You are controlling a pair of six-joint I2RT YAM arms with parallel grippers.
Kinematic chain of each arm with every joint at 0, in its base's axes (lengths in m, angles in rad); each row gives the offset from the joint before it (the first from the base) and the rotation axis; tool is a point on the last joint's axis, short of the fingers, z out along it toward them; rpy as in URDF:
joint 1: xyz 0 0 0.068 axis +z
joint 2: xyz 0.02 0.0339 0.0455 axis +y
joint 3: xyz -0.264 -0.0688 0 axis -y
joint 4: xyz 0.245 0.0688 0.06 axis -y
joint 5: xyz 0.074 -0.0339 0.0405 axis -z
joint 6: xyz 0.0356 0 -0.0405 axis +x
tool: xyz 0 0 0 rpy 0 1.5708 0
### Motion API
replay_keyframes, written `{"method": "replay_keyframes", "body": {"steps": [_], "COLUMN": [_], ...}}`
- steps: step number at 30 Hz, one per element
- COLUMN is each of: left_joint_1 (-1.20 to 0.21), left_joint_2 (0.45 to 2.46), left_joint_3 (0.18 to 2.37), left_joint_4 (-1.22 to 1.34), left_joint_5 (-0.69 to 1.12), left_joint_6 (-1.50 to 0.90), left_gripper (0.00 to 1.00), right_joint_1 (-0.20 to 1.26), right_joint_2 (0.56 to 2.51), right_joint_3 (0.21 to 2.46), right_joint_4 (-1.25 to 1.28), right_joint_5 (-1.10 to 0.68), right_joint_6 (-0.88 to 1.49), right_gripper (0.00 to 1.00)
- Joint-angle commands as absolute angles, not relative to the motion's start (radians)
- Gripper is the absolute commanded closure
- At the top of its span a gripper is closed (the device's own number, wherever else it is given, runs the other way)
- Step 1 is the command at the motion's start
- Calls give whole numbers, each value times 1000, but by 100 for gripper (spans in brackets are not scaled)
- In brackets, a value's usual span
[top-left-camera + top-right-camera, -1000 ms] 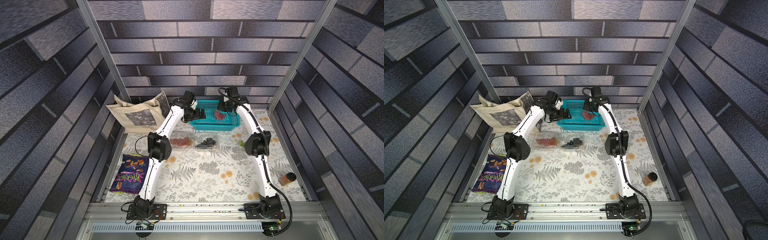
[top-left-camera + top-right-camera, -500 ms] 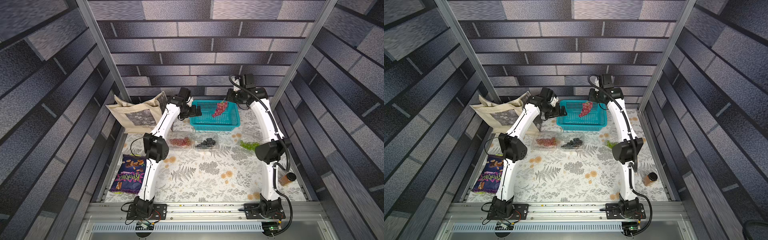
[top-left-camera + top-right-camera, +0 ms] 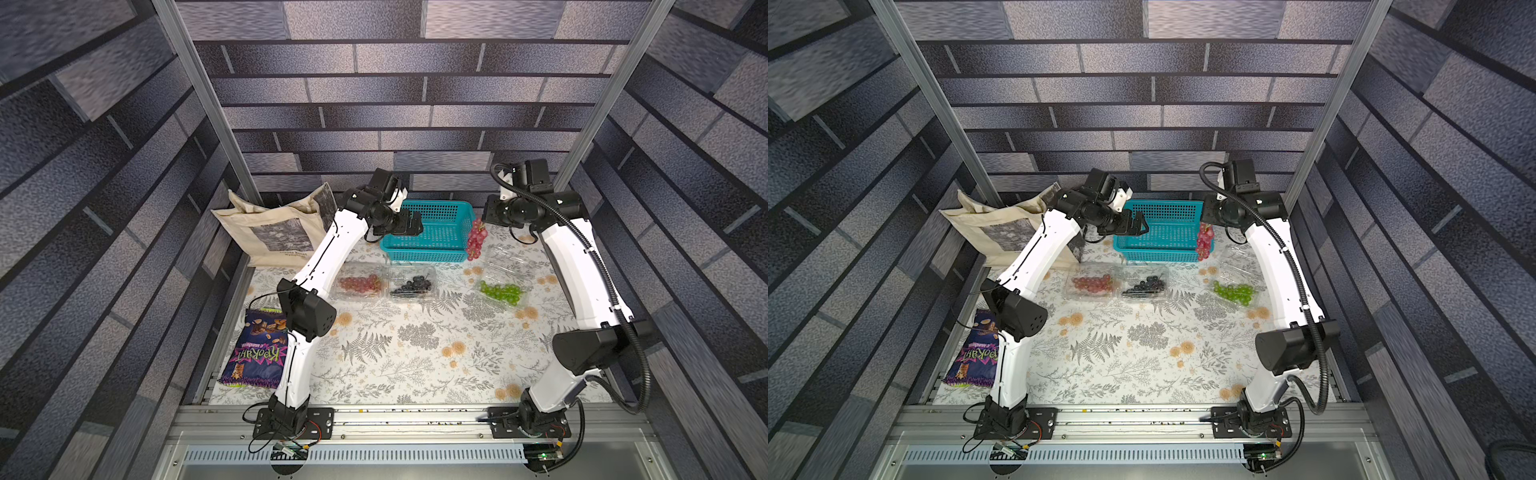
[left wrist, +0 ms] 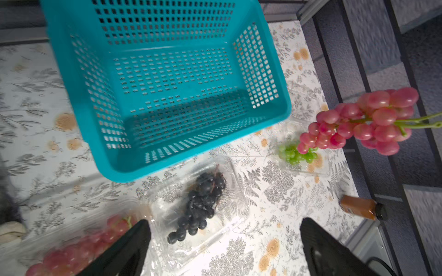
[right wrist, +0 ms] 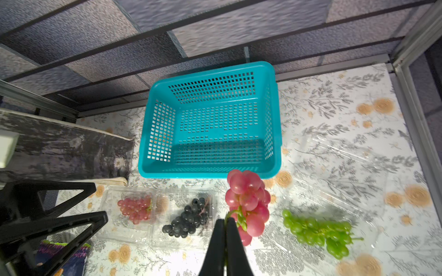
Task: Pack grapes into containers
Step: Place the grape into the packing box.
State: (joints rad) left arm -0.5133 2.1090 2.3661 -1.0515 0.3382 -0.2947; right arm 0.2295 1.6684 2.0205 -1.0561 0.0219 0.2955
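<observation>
My right gripper (image 5: 226, 221) is shut on the green stem of a red grape bunch (image 5: 247, 203). That bunch (image 3: 476, 239) hangs in the air off the right end of the teal basket (image 3: 424, 254), which is empty. Three clear containers sit in front of the basket: one (image 3: 341, 293) holds red grapes (image 3: 359, 284), one (image 3: 432, 291) holds dark grapes (image 3: 411, 284), and the open right one (image 3: 505, 259) holds green grapes (image 3: 500, 292). My left gripper (image 3: 409, 222) hovers open over the basket's left end with nothing between its fingers (image 4: 134, 241).
A beige tote bag (image 3: 274, 228) leans at the back left. A purple snack bag (image 3: 257, 349) lies by the left rail. A small brown bottle (image 4: 358, 210) lies near the right edge. Wall panels close in the back and sides.
My right arm lifted the red bunch out of the basket and carried it right, past the basket's end. The left gripper drew back, then returned over the basket's left end, still open.
</observation>
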Motion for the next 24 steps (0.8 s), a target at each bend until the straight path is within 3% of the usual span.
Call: {"method": "replay_keyframes", "body": {"steps": [1,6,24], "left_joint_1": [-536,-555,-688], "left_joint_2": [1983,1879,1778], "left_joint_3": [2178,1958,1753], "left_joint_4": [-874,-702,-595], "left_joint_5": [429,467,407], "left_joint_6": [-358,-432,-407], "left_gripper": [0,0,0], "right_joint_1": [217,200,131], "right_joint_2": [1594,1515,1412], "right_joint_3": [1917,1788,1589], "right_joint_4": [-1060,-1044,-978], "right_joint_5": [62,63,29], "right_joint_6": [302,302,311], "right_gripper": [100,100,100]}}
